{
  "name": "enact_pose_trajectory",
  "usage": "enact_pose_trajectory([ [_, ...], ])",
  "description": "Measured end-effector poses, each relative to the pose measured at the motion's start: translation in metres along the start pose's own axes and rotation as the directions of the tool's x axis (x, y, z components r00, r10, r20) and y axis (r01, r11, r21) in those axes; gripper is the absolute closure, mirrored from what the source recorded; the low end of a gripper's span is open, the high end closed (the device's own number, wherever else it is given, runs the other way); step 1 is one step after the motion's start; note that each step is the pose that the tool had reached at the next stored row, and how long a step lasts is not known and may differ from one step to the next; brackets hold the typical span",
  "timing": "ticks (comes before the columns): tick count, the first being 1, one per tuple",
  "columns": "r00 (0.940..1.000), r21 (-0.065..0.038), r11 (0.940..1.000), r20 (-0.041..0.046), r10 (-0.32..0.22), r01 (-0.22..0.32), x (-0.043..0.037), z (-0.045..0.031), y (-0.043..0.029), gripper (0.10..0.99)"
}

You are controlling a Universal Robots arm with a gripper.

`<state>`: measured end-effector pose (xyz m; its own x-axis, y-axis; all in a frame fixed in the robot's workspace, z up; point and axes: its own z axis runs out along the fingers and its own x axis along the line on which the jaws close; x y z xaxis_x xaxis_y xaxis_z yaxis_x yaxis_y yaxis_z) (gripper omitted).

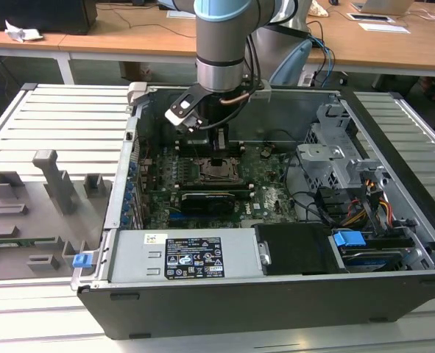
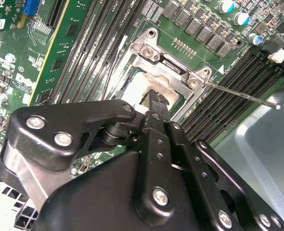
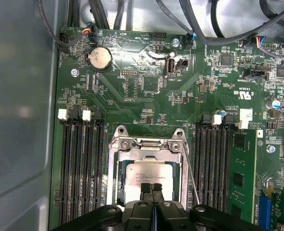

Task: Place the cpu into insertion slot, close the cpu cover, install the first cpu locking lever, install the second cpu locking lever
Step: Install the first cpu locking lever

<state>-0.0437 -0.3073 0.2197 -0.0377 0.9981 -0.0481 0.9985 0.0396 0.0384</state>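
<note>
The cpu (image 3: 149, 171) (image 2: 142, 85), silver-topped, lies in the insertion slot (image 3: 114, 168) (image 1: 218, 170) on the motherboard. The cpu cover (image 3: 132, 155) seems to lie flat around the chip; I cannot tell if it is fully down. My gripper (image 3: 153, 186) (image 2: 156, 96) (image 1: 218, 153) hangs right over the chip's middle, its black fingertips shut together with nothing between them. Whether they touch the chip is unclear. One thin wire locking lever (image 3: 190, 173) (image 2: 242, 94) runs along the socket's side and sticks out free over the memory slots.
Long black memory slots (image 3: 79, 163) (image 3: 214, 154) flank the socket closely. A coin battery (image 3: 99, 57) and cables lie beyond it, and the grey case wall (image 3: 17, 120) stands near. A black expansion card (image 1: 210, 198), power supply (image 1: 180, 257) and drive cage (image 1: 335, 147) surround the board.
</note>
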Motion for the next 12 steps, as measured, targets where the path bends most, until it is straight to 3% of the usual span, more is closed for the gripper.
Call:
enact_pose_trajectory([
  [12, 1.0000, 0.000, 1.0000, 0.0001, 0.000, 0.000, -0.0002, -0.0029, 0.0001, 0.976],
])
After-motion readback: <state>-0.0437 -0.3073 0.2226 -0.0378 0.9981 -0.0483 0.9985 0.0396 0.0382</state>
